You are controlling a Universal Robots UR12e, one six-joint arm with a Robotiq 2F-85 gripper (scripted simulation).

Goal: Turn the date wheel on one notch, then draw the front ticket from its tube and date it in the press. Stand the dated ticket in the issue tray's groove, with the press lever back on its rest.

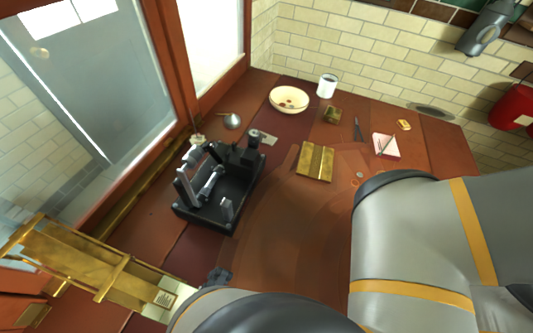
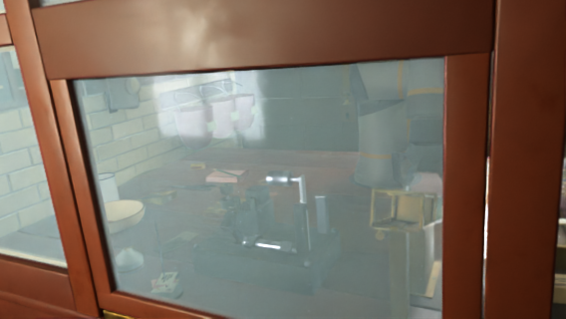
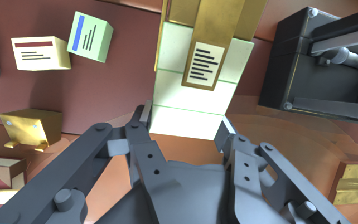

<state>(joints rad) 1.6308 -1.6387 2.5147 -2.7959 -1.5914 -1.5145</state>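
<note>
Most of my gripper (image 1: pixel 216 276) is hidden behind the arm's own links in the side camera; the wrist camera shows it (image 3: pixel 184 125) closing around the front ticket (image 3: pixel 186 122), a pale green-edged card sticking out of the brass ticket tube (image 3: pixel 214 19), and it is shut on that card's lower end. The tube (image 1: pixel 78 265) slopes down from the near left corner of the counter. The black dating press (image 1: pixel 219 186) stands mid-counter with its lever (image 1: pixel 187 182) raised at the window side. The brass issue tray (image 1: pixel 315 160) lies flat to the right of the press.
The arm's grey links (image 1: pixel 414 248) fill the near right of the counter. A window frame (image 1: pixel 165 83) runs along the left. A bowl (image 1: pixel 289 99), white cup (image 1: pixel 327 85), brass block (image 1: pixel 332 114), pink pad (image 1: pixel 385 145) and loose ticket blocks (image 3: pixel 89 36) lie around.
</note>
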